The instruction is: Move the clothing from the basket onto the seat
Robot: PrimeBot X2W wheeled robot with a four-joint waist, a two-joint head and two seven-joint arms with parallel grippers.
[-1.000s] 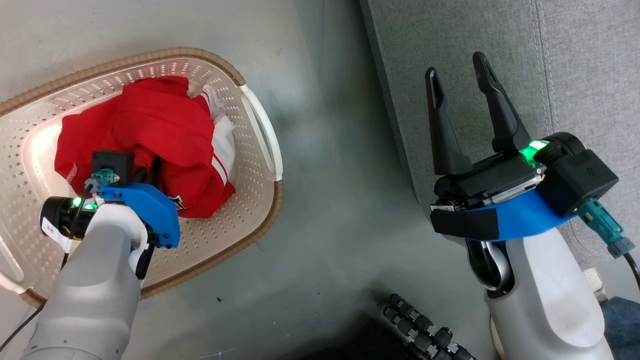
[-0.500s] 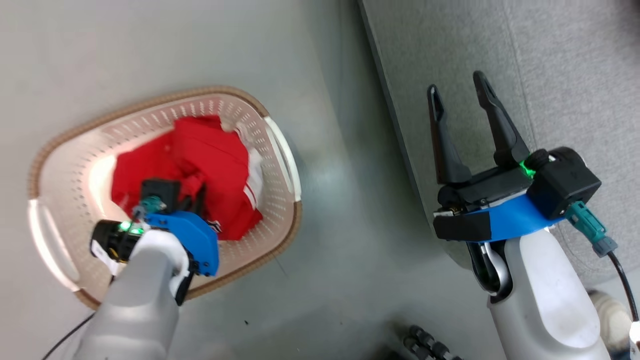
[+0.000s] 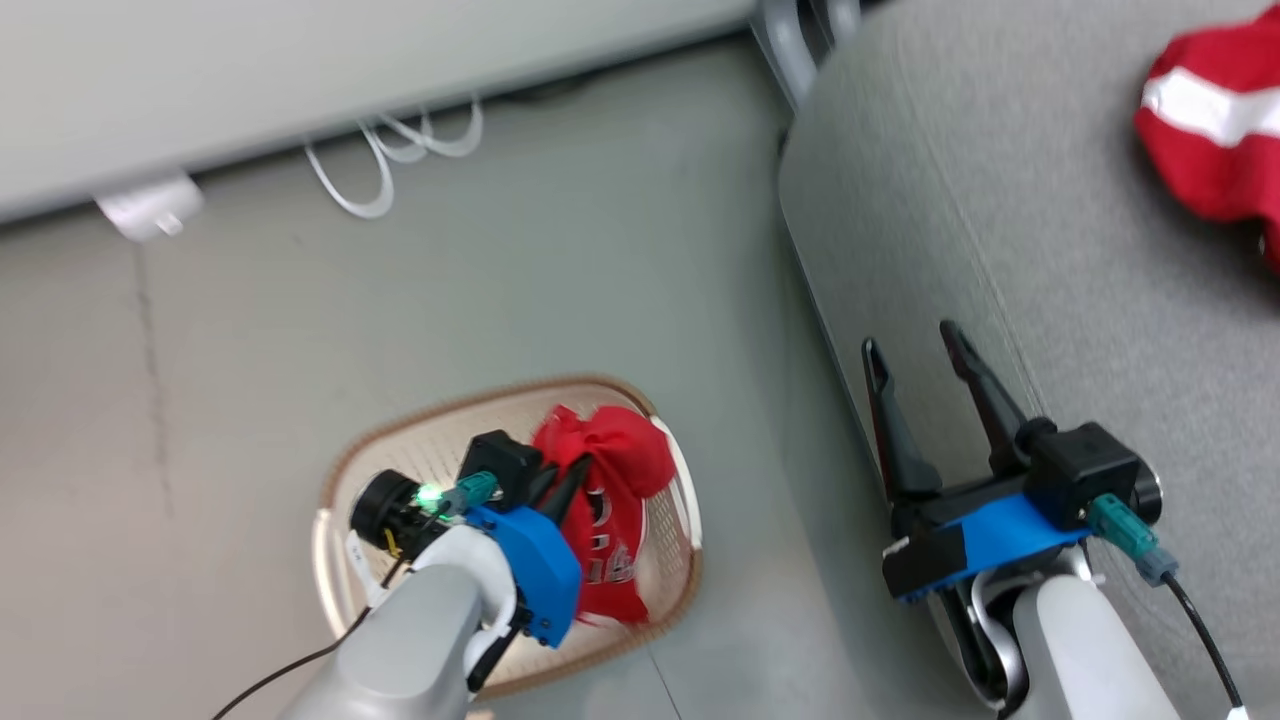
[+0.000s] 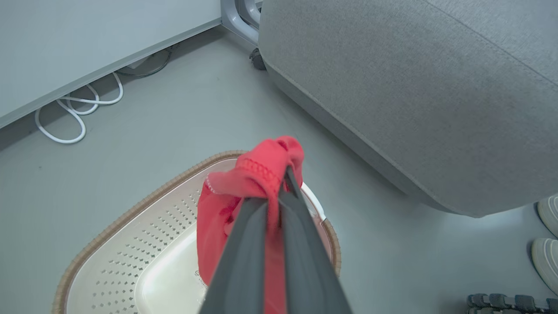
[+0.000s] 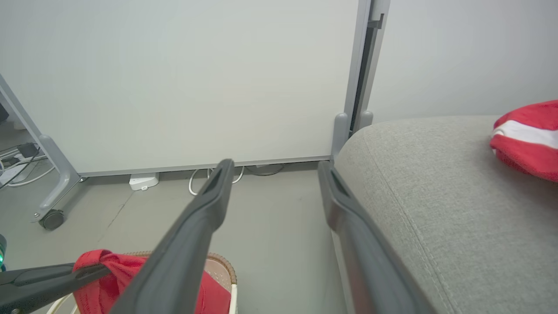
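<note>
Grey smooth floor [image 3: 250, 330] runs under everything, with a white partition board [image 5: 174, 78] at the back and loose loops of white cable [image 3: 395, 160] along its foot. You have the oval cream-white perforated plastic basket with the brown woven-look rim [image 3: 335, 480] sitting on that floor, near the rounded corner of the large grey fabric sofa [image 3: 1000, 250] but apart from it. Your left gripper [image 4: 279, 192] is above the basket, its two dark fingers pressed together on a bunched fold of a soft bright red garment [image 3: 610, 470]. The fabric spills over the fingertips and the rest hangs down within the basket's outline. You cannot tell whether its lower end touches the basket floor. Your right gripper [image 3: 911, 337] hangs by the sofa's near edge with its fingers spread wide and nothing between them. A second red garment with a broad white stripe [image 3: 1210, 120] lies on the sofa cushion, well apart from both grippers. Two pale shoes [image 4: 547, 235] stand on the floor beside the sofa.
</note>
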